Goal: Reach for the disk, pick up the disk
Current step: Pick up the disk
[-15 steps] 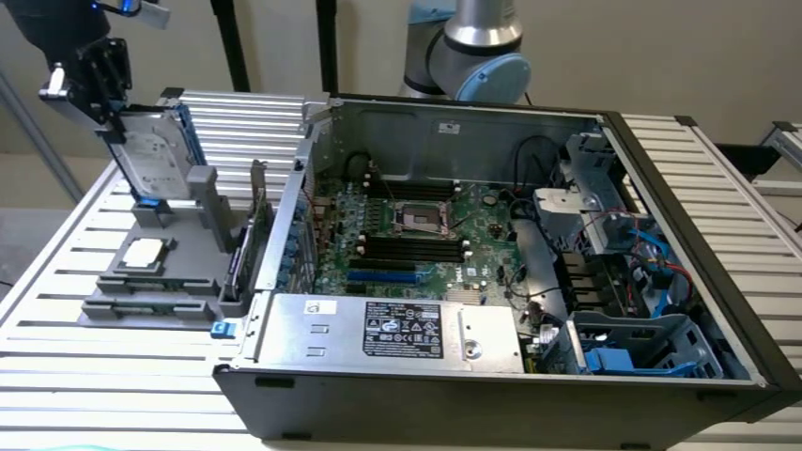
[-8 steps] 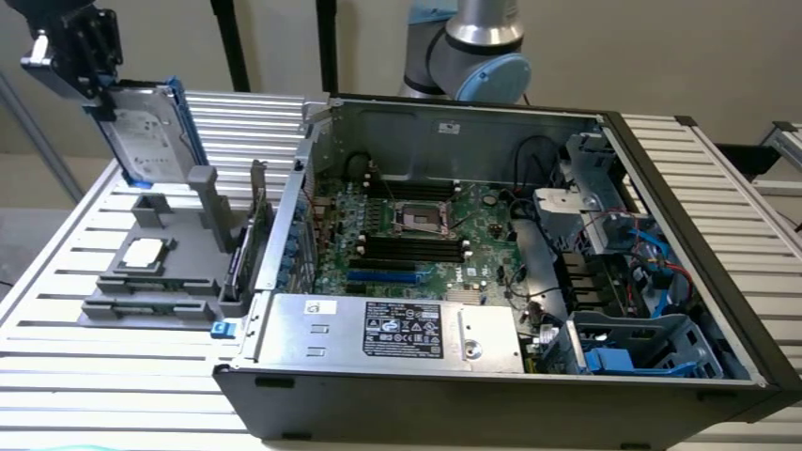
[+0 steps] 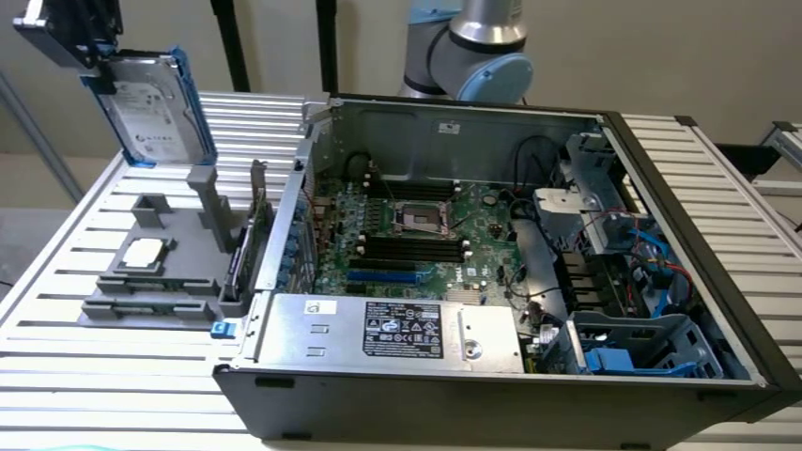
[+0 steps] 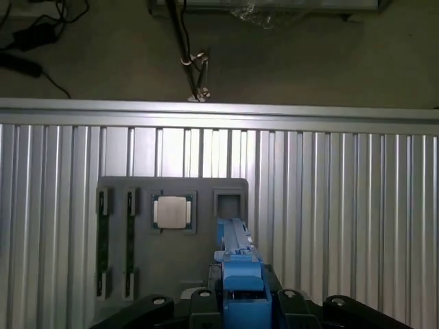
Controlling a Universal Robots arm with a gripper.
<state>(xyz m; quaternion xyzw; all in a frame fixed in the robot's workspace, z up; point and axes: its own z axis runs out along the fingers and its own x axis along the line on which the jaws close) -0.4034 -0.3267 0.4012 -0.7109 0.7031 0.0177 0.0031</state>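
Ribbed aluminium bench [image 3: 75, 376], grey holder [image 3: 150, 282] on it. Pincer [image 3: 94, 66] clamped on the disk [image 3: 157, 103] — it hung directly beneath, long axis running downward, just above the holder.

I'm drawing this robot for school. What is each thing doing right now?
hand: shut on the disk, up in the air
disk: held above the grey tray, standing on end, slightly tilted
chip: lying flat in its slot in the grey tray
grey tray: resting on the table
computer case: open, insides showing
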